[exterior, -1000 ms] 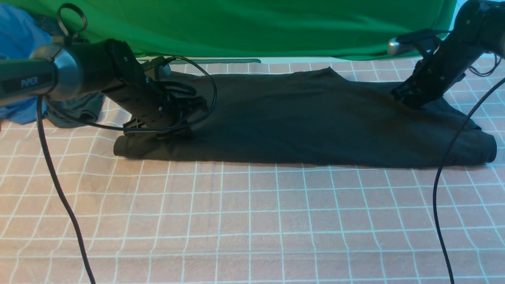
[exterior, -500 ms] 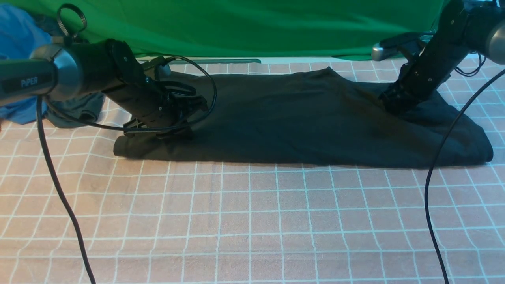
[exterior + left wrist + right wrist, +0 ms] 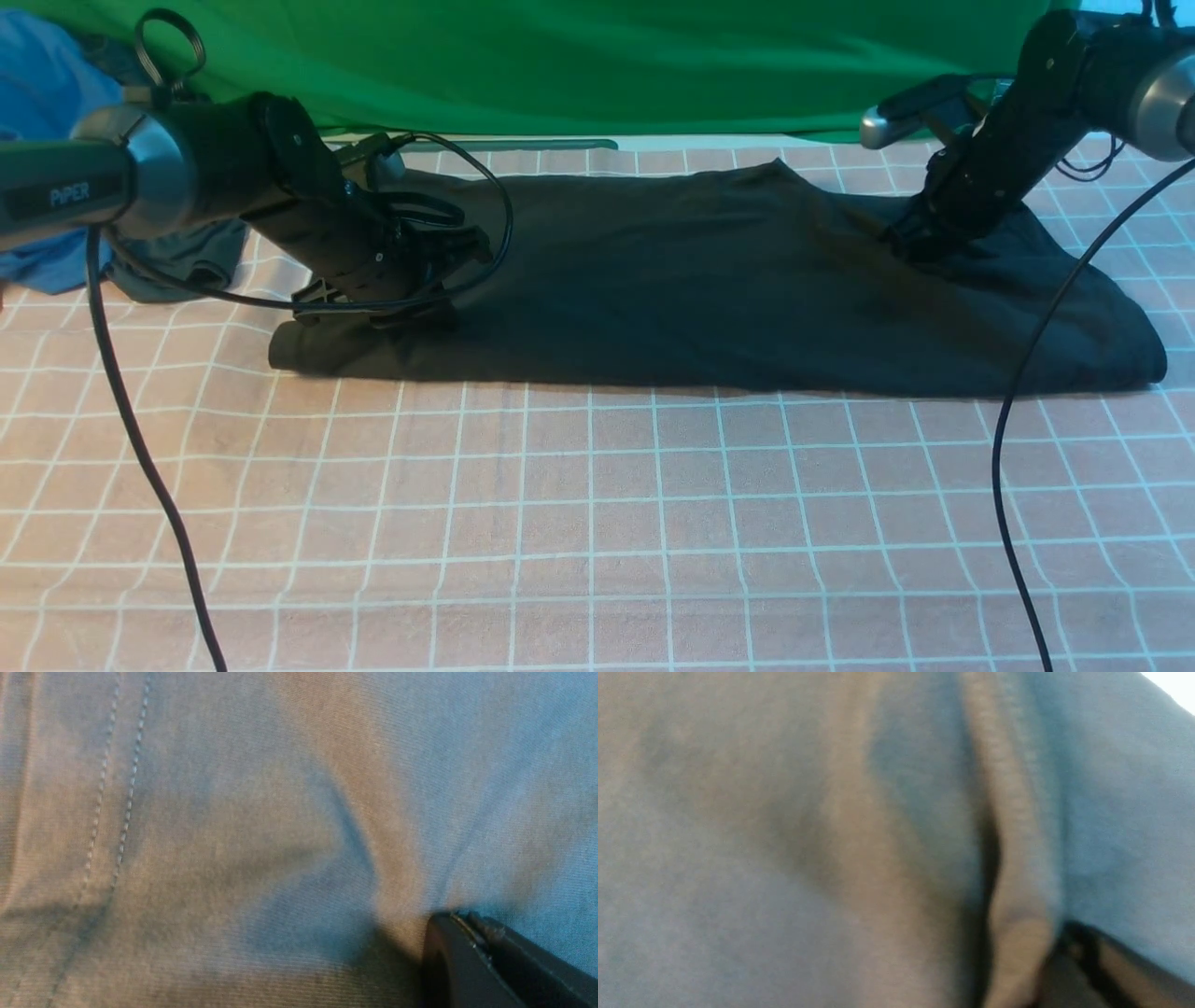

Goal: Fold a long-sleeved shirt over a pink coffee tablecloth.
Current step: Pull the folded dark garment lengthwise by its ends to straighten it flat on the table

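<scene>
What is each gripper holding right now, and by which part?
The left gripper is shut on the long-sleeved shirt near its left end. The right gripper seems to pinch a raised fold near the shirt's right end.

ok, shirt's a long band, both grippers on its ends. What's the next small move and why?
Probably raise the right gripper slightly, testing its hold before folding that end leftward. The long-sleeved shirt lies as a flat band on the pink coffee tablecloth; a cloth ridge runs into the right jaws, but whether they are shut is unclear.
</scene>
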`<action>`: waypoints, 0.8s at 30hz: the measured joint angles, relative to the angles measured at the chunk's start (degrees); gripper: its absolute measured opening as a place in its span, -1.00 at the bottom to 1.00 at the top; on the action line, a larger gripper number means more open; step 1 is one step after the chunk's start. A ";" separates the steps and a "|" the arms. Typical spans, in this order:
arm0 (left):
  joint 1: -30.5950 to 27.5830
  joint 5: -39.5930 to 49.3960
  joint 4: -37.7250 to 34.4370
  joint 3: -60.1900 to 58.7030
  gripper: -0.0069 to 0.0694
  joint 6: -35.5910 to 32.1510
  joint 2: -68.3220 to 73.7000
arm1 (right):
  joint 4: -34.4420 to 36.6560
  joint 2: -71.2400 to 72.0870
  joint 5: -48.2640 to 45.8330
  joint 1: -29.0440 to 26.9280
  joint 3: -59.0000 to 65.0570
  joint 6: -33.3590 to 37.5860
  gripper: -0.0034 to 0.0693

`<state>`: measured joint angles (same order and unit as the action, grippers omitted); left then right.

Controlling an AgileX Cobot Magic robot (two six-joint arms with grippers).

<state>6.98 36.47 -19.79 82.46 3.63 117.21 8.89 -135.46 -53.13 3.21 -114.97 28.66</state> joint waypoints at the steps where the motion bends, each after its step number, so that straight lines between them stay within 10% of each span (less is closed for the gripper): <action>1: 0.00 0.00 0.00 0.00 -0.78 0.00 0.00 | 0.00 0.05 -0.11 0.04 0.00 0.00 -0.74; 18: 0.00 -0.03 0.00 0.00 -0.78 -1.06 0.00 | -2.79 4.90 0.25 0.04 -1.21 -1.11 -0.79; 24: 0.00 -0.11 0.00 0.00 -0.78 -1.10 0.00 | -1.44 4.50 0.32 0.04 -1.21 -2.84 -0.22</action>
<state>6.98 36.36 -19.79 82.46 2.53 117.21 7.45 -130.97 -52.81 3.26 -116.18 25.83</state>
